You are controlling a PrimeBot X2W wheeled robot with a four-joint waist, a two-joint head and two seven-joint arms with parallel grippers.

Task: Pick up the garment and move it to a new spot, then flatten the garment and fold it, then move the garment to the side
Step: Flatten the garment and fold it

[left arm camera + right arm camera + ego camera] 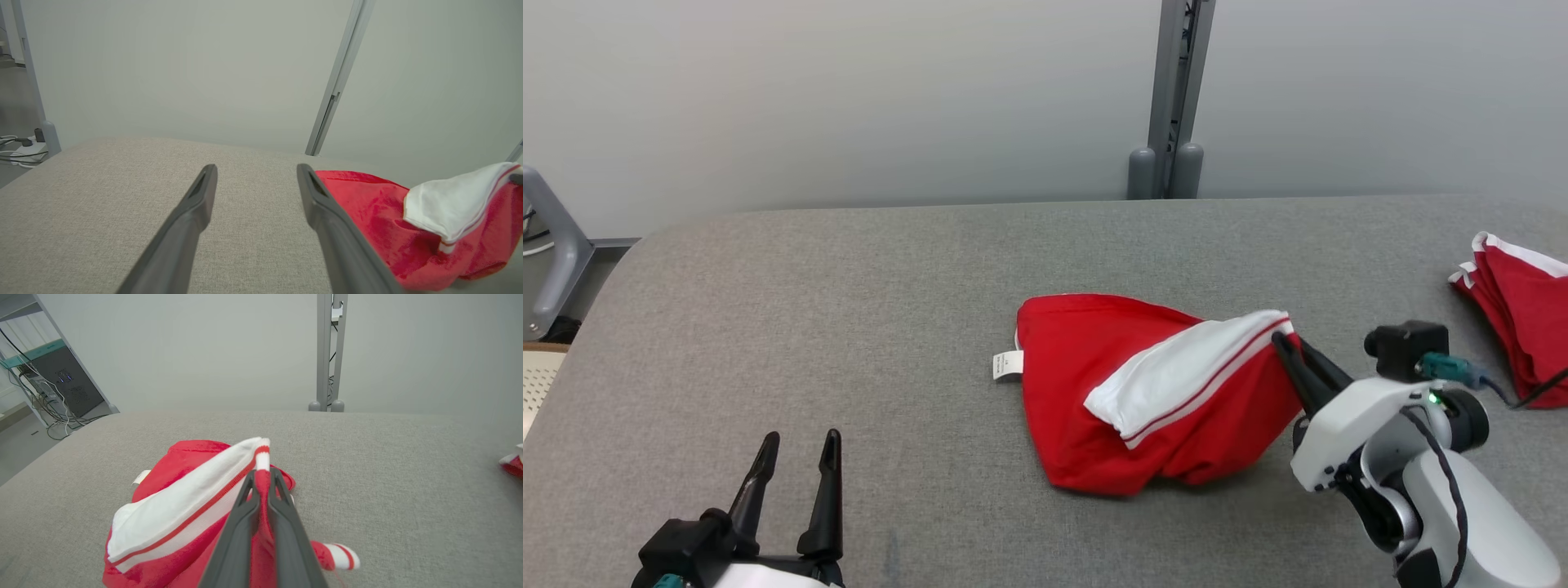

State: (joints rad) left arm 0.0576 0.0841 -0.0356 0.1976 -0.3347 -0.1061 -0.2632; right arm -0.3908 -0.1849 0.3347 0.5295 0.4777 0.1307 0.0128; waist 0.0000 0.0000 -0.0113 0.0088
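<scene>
The red-and-white garment [1127, 392] lies crumpled on the grey padded table [849, 310], toward four o'clock of the head view's centre. The right gripper [1289, 341] pinches its white-banded edge at the heap's two o'clock side, fingers pressed together on a fold of cloth. The left gripper [800, 437] hovers at seven o'clock, fingers spread, holding nothing.

To lift well, the right arm should probably rise slowly so the thin pinch does not slip, and steer clear of the other red garments [1523, 318] at three o'clock.

The right wrist view shows red cloth sandwiched between the fingers and a striped cuff [341, 555] beside them. The head view instead shows the left gripper well apart from the heap.
</scene>
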